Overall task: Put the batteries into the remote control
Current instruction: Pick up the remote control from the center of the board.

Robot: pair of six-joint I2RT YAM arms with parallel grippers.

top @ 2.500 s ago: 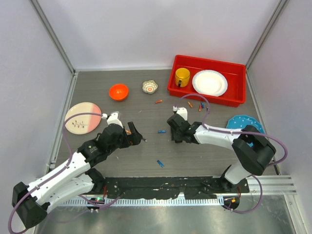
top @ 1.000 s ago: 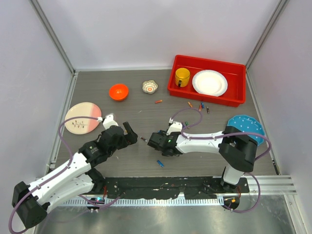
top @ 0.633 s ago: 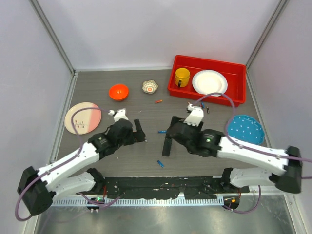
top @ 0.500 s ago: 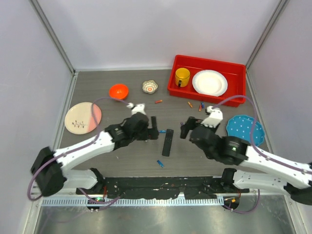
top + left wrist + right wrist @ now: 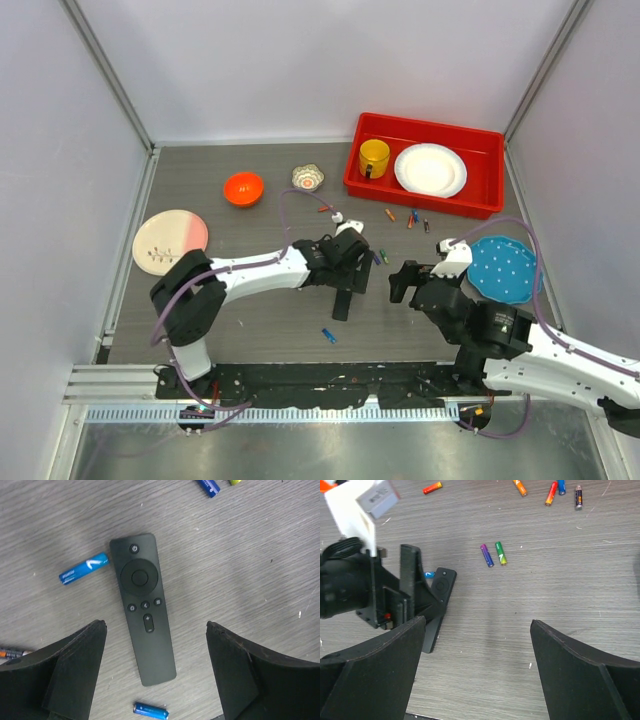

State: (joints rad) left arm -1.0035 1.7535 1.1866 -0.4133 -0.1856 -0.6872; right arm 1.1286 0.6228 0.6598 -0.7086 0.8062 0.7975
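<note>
The remote control (image 5: 142, 607) is a slim black bar lying flat on the table, button face up; its battery recess does not show. It also shows in the top view (image 5: 342, 302) and in the right wrist view (image 5: 441, 584), partly behind the left gripper. My left gripper (image 5: 155, 626) is open and empty, hovering above the remote, one finger on each side. My right gripper (image 5: 477, 630) is open and empty, off to the remote's right (image 5: 400, 283). Blue batteries lie beside (image 5: 83, 568) and below the remote (image 5: 150, 710). A purple (image 5: 487, 555) and a green battery (image 5: 500, 553) lie together.
More batteries (image 5: 410, 218) lie in front of the red bin (image 5: 480, 205), which holds a yellow cup and a white plate. An orange battery (image 5: 326, 208), an orange bowl (image 5: 243, 188), a small foil cup (image 5: 308, 177), a pink plate (image 5: 170, 240) and a blue plate (image 5: 503, 268) stand around.
My right gripper carried the remote to the middle, laid it down and drew back to the right. My left gripper has swung right and now hangs over the remote.
</note>
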